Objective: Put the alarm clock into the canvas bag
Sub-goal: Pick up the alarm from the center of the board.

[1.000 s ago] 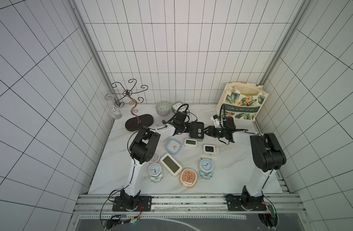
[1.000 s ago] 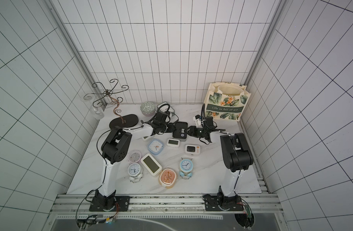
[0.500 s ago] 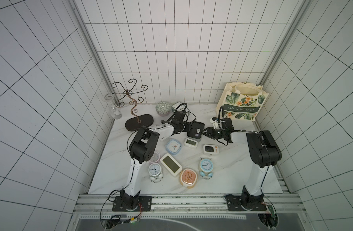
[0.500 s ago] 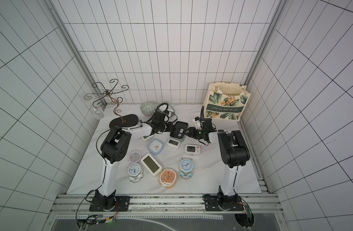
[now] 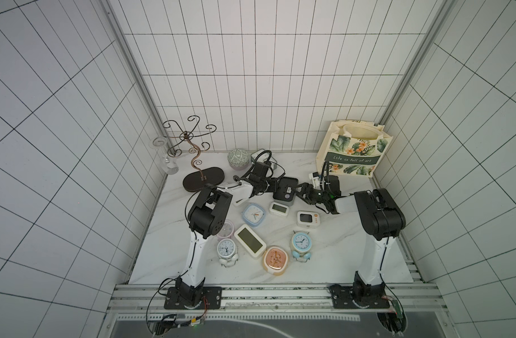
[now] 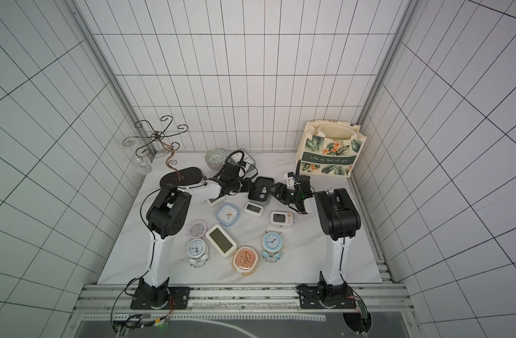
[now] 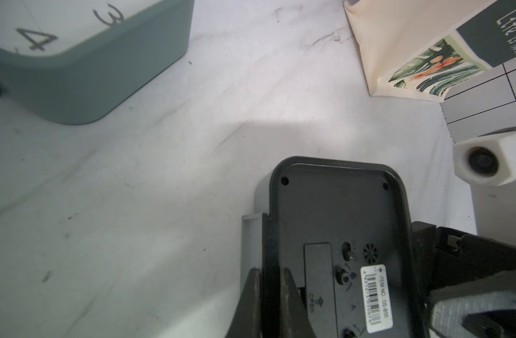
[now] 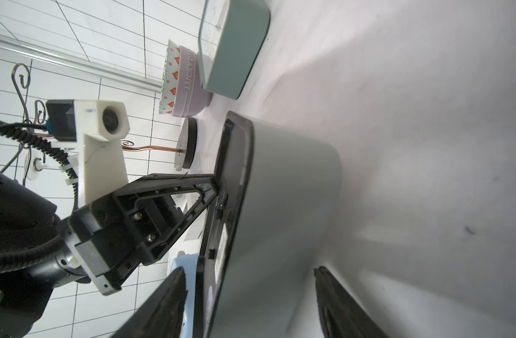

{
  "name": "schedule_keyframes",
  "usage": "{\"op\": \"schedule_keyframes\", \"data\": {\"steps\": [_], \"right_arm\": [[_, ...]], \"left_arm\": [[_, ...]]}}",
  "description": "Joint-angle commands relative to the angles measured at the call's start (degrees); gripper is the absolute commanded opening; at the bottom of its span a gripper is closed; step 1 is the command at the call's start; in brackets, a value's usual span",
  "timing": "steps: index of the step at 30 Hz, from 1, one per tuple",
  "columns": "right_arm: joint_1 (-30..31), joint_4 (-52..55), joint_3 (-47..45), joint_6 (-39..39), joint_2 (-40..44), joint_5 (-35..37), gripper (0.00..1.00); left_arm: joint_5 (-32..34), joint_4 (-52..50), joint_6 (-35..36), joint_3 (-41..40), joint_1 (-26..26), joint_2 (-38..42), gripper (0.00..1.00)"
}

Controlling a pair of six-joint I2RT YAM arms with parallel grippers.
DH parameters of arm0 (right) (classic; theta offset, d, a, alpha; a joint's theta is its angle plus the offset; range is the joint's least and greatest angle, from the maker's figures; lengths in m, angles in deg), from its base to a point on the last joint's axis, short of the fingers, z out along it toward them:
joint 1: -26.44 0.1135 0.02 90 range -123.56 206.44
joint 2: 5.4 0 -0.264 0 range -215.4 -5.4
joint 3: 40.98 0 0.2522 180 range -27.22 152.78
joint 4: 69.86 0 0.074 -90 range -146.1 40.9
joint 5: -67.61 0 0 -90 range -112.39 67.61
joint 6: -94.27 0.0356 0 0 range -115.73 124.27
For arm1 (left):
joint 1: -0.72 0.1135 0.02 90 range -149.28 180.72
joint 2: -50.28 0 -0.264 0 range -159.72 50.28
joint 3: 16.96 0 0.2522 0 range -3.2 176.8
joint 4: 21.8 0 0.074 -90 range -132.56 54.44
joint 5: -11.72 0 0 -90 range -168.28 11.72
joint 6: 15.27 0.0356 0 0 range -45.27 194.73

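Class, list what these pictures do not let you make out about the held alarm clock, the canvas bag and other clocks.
The face of the alarm clock: turned away; all views show only its back or side.
The floor of the canvas bag: both top views, behind its front wall.
The pink clock: a top view, half under the left arm.
The green clock: left wrist view, cut by the edge.

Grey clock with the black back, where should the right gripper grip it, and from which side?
Grip the grey clock across its thick body, black back to one jaw, opposite face to the other, coming from the end away from the left gripper, which pinches its edge. Those faces look broad; the open right gripper straddles them.
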Motion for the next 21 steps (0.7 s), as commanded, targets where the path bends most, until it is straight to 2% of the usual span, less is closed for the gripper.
{"op": "schedule_keyframes", "data": {"steps": [1, 4, 6, 9, 16, 18, 21], "right_arm": [[0.44, -7.45, -2.42, 6.68, -1.37, -0.7, 0.71], [0.72, -10.45, -2.46, 9.4, -2.84, -0.88, 0.7], [1.06, -11.58, -2.09, 10.6, -3.67, -0.97, 0.65], [1.58, -12.3, -1.16, 11.52, -4.31, -1.07, 0.59], [3.07, -12.15, 1.48, 12.34, -4.84, -0.88, 0.52], [3.19, -11.97, 1.58, 11.61, -3.89, -0.52, 0.43], [3.19, -6.42, 2.34, 6.45, -0.16, 1.25, 0.31]], "left_arm": [[0.27, -3.25, 0.06, -1.73, 0.29, -2.61, 0.1], [0.01, -3.07, -0.01, -1.87, 0.29, -2.61, 0.1], [-0.08, -2.99, -0.01, -2.02, 0.29, -2.59, 0.1], [-0.17, -2.81, -0.06, -2.12, 0.29, -2.43, 0.1], [-1.35, -2.1, -0.46, -1.59, 0.3, -2.35, 0.11], [-1.49, -2.1, -0.45, -1.27, 0.29, -1.98, 0.12], [-1.73, -1.61, -0.74, -1.37, 1.24, 0.63, 0.23]]}}
